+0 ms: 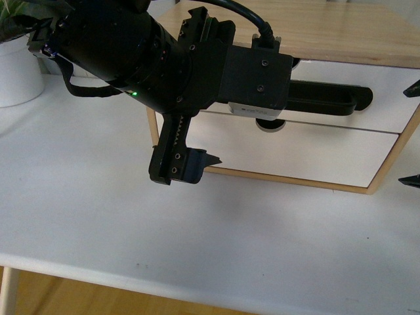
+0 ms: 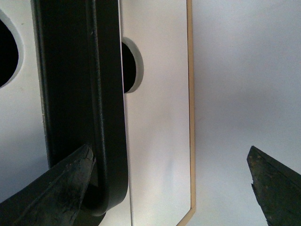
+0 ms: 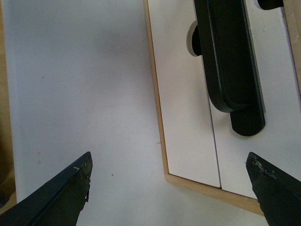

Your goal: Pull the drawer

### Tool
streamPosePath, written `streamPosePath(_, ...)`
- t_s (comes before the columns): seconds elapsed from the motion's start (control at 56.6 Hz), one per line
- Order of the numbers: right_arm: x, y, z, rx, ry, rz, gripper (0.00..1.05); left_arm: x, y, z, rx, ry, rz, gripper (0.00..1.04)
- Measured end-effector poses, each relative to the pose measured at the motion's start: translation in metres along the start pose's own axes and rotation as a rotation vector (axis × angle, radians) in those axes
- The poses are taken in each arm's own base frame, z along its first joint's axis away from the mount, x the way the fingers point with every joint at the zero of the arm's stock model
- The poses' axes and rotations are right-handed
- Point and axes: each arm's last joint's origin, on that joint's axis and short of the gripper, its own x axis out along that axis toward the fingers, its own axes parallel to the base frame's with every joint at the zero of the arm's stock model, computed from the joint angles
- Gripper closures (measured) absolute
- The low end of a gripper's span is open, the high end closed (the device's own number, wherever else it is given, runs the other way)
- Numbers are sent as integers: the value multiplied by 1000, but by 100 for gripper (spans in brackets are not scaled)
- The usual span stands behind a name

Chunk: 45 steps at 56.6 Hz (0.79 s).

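Note:
The drawer is the upper one of a small wooden cabinet, white-fronted with a long black bar handle. My left gripper hangs open in front of the handle's left part and hides it. In the left wrist view one fingertip lies against the handle's rounded end, and the other fingertip is over bare table. My right gripper stands open off the cabinet's right end. Its wrist view shows the handle's other end, well clear of its fingers.
Below it sits a plain white drawer front with a half-round notch. The cabinet stands on a white table, whose front edge is near. A white plant pot stands at the far left.

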Motion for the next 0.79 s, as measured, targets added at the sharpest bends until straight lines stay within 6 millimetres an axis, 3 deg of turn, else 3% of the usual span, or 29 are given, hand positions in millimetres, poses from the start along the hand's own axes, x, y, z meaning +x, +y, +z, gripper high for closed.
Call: streamPosePath(0.795,50,-6,26,-81,-34,25,9,2,0,-2,36,13,-24,6)
